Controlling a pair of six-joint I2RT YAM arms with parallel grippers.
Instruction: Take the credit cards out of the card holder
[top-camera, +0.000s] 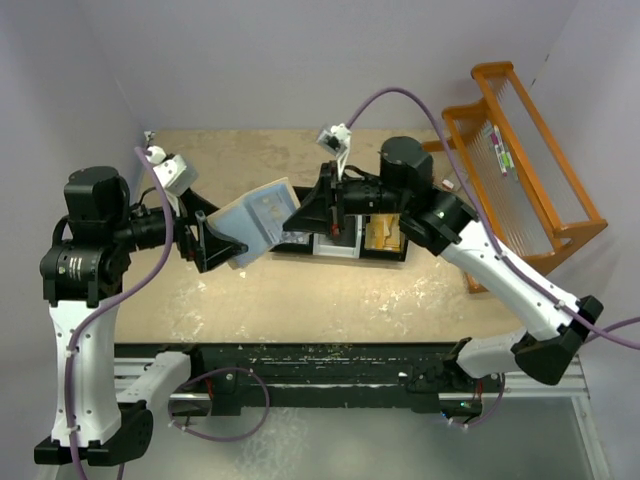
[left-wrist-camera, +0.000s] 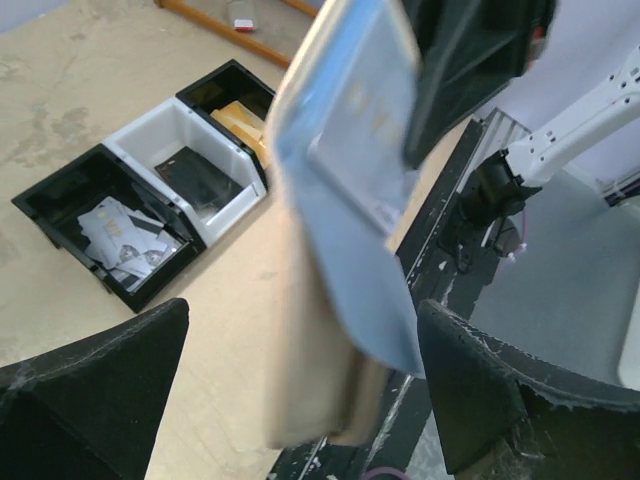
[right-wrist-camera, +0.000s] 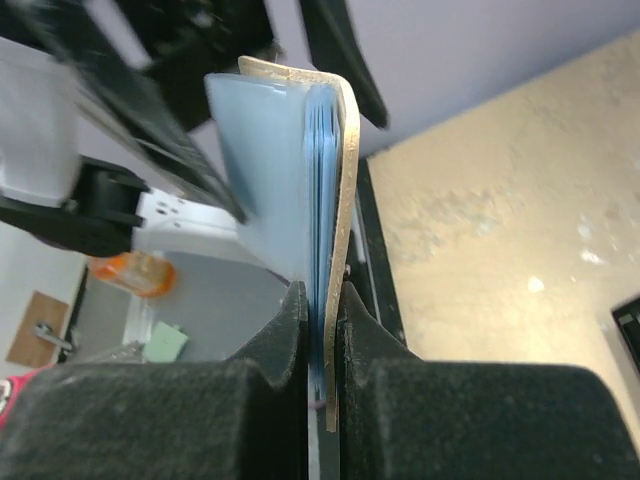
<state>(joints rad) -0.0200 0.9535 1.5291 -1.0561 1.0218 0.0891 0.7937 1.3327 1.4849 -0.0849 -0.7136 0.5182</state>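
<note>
Table (top-camera: 400, 300): near edge mostly visible, along black rail. One orange rack (top-camera: 525, 150) at right, far end in view.

One tray (left-wrist-camera: 58, 180), three compartments: end one holds jumbled pale cards, count unclear; middle white one holds dark flat item; third holds tan item, partly hidden behind holder.

One card holder (left-wrist-camera: 345, 220), raised above table between arms, blurred; pocket contents unreadable.

Right gripper (right-wrist-camera: 322, 330) clamped on holder's edge. Left gripper (left-wrist-camera: 300, 310) fingers wide apart either side of holder, contact unclear.
</note>
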